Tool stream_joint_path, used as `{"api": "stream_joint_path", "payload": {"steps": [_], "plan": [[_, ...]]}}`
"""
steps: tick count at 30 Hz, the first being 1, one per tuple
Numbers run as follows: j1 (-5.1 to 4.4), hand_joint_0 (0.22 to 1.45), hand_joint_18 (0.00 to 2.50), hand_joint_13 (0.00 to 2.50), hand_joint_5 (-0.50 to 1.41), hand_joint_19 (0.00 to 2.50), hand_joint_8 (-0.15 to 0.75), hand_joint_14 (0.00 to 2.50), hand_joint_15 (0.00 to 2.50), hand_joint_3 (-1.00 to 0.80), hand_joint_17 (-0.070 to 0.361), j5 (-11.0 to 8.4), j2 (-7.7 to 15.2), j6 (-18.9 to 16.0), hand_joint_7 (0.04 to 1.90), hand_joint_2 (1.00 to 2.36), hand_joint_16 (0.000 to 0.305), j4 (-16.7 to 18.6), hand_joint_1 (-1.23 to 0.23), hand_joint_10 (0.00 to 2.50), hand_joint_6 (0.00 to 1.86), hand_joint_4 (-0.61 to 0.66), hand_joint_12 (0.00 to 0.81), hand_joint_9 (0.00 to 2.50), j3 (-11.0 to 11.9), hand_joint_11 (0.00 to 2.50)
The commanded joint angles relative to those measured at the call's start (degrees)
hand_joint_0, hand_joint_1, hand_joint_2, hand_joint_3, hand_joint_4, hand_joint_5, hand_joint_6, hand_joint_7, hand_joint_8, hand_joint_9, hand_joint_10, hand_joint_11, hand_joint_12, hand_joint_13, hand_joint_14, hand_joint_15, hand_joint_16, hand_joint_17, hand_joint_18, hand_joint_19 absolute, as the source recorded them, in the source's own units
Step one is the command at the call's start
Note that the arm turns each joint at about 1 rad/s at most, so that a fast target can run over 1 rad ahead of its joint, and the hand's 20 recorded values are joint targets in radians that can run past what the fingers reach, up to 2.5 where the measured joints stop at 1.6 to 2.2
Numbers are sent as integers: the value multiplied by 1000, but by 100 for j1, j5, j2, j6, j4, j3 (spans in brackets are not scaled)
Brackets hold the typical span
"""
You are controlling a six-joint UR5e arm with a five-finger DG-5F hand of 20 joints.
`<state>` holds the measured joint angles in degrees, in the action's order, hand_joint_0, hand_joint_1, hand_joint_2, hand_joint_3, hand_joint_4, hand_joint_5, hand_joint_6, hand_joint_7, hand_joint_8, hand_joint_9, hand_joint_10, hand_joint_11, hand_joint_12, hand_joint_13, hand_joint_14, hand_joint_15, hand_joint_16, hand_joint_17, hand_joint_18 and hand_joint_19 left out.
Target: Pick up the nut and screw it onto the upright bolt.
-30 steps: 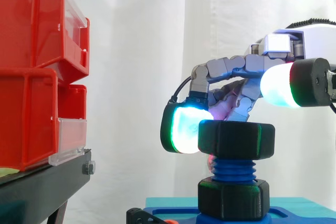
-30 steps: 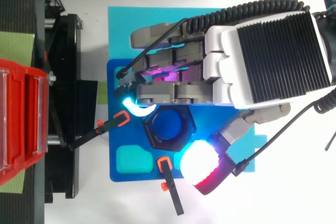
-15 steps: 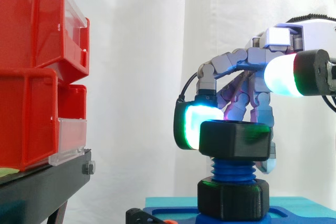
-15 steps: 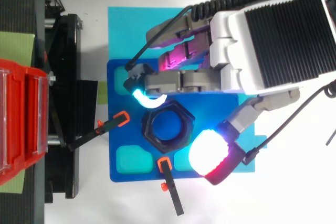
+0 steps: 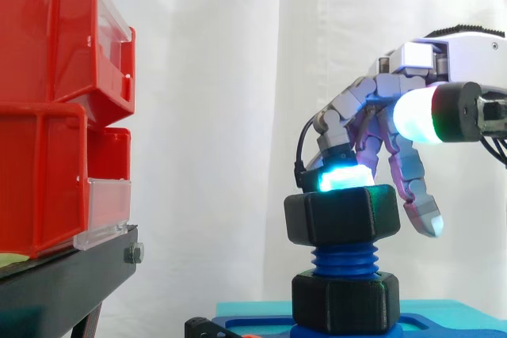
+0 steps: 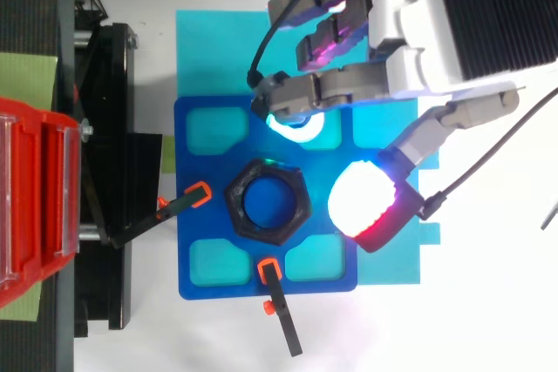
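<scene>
The black hexagonal nut sits on the upright blue bolt, at the middle of the blue fixture plate. In the side view it rides on the bolt's top turns. A band of bare blue thread shows between it and a second black nut lower down at the bolt's foot. From above, the bolt's blue end shows through the nut's bore.

The hand holds nothing: its fingers are spread and only loosely bent, clear of the nut. In the top view one cyan-glowing fingertip lies over the plate's upper edge, just beyond the nut and not touching it. From the side that same pad appears right above the nut's top face. The thumb, with its white pad rimmed in red, hangs off to the nut's right, apart from it. The other fingers, tinted magenta, reach past the plate's upper edge.

The plate has teal pockets near its corners and rests on a teal mat on the white surface. Two black clamps with orange jaws grip the plate, one at its left edge and one at its lower edge. Stacked red bins stand on a black stand to the left, before the white curtain.
</scene>
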<state>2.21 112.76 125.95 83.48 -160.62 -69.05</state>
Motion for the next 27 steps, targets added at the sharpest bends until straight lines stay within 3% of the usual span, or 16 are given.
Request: {"api": "stream_joint_path", "payload": {"steps": [1,5,8,13,20,21,22,25,27], "plan": [[60,545,857,1223,59,5,259,1,0,-500,6,79,0,10,1186,1000,3,-75,-211,9,663,73,125,1756,111,243],[148,540,776,1153,61,0,274,0,0,-500,13,202,0,186,1513,1000,6,-734,-198,8,513,144,150,1632,665,211],[148,537,729,1078,27,0,279,0,0,-500,20,194,0,256,1440,1000,9,-866,-188,8,504,161,167,1556,806,213],[87,531,712,1024,-25,86,278,0,5,-500,40,150,17,282,1131,1000,18,-840,-175,7,505,232,190,1434,815,191],[7,529,716,959,-56,148,265,1,0,-500,52,150,220,133,950,1000,23,-374,-161,7,504,256,196,1338,771,142],[7,527,662,899,-61,151,252,0,0,-500,55,150,220,133,904,1000,25,-374,-158,3,504,250,207,1280,771,94],[-28,521,409,684,-73,84,231,0,0,-500,58,150,255,80,833,1000,26,-295,-152,0,503,234,226,1138,779,0],[-142,513,44,390,-89,0,213,0,0,-500,62,71,255,45,731,1000,28,-260,-137,0,502,220,262,881,735,0],[-203,509,0,287,-98,0,195,0,0,-500,66,-70,255,45,697,1000,29,-286,-131,0,502,210,273,761,727,0]]}}
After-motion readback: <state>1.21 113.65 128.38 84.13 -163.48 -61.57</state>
